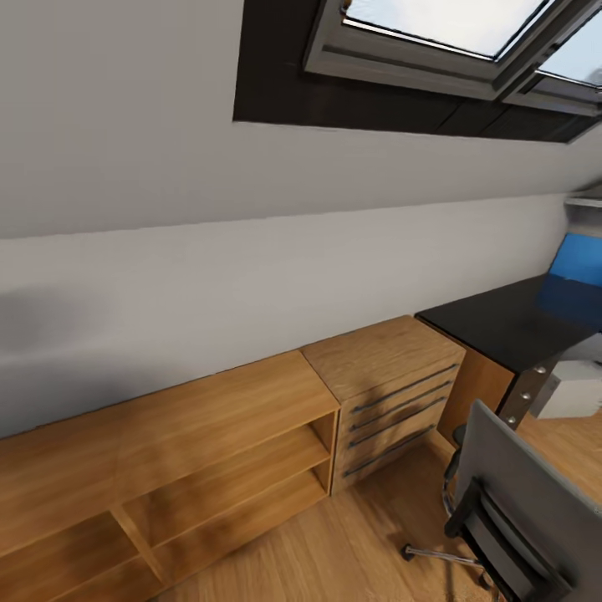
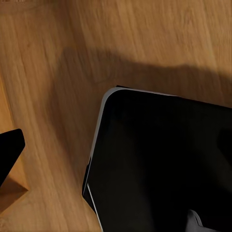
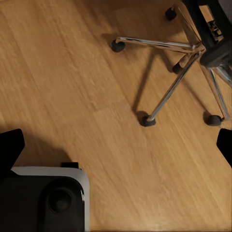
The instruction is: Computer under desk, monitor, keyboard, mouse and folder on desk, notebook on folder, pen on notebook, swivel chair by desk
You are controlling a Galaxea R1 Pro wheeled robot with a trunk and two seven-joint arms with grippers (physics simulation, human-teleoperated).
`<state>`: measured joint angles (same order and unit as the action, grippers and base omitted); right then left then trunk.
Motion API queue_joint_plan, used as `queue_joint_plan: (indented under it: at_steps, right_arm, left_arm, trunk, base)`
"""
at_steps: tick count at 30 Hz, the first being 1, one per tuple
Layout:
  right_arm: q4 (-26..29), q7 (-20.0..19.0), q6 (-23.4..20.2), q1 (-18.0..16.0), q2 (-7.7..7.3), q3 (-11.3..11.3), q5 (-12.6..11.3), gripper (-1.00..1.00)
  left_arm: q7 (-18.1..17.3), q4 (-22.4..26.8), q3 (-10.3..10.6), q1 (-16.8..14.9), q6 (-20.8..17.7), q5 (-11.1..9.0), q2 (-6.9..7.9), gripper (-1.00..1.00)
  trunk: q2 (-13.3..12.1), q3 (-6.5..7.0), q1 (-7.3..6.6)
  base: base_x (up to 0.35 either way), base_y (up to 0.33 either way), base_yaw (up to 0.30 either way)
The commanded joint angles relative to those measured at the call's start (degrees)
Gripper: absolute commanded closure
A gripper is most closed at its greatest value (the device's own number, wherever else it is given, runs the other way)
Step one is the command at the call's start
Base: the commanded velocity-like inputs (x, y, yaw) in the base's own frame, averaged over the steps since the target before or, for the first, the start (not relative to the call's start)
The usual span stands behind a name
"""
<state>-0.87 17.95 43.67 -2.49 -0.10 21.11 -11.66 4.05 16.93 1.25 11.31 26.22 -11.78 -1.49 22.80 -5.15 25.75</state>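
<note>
Beside desk [image 1: 502, 322] — swivel chair [image 1: 522, 493], back-on

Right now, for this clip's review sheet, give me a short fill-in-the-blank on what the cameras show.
1. The swivel chair stands on a floor made of ____.
2. The wooden dresser stands directly beside the desk, whose top is coloured ____.
3. On the desk, against the wall, leans a flat object coloured ____.
4. In the right wrist view, the chair's chrome base ends in black ____.

Missing words: wood; black; blue; castors
</note>
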Motion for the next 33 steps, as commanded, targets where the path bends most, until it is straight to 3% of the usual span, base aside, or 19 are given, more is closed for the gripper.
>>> queue_joint_plan:
  at_steps: [1,33]
  right_arm:
    - [-0.1,0.2,0.2,-0.1,0.01,0.5,-0.4,-1.0]
    - [-0.1,0.2,0.2,-0.1,0.01,0.4,-0.4,-1.0]
  left_arm:
    - [0.2,0.1,0.2,0.0,0.1,-0.2,0.0,-1.0]
    - [0.2,0.1,0.2,0.0,0.1,-0.3,0.02,-1.0]
  trunk:
    - [0.1,-0.19,0.03]
    - [0.1,-2.18,0.03]
  base:
    - [0.0,0.0,-0.18]
    - [0.0,0.0,-0.214]
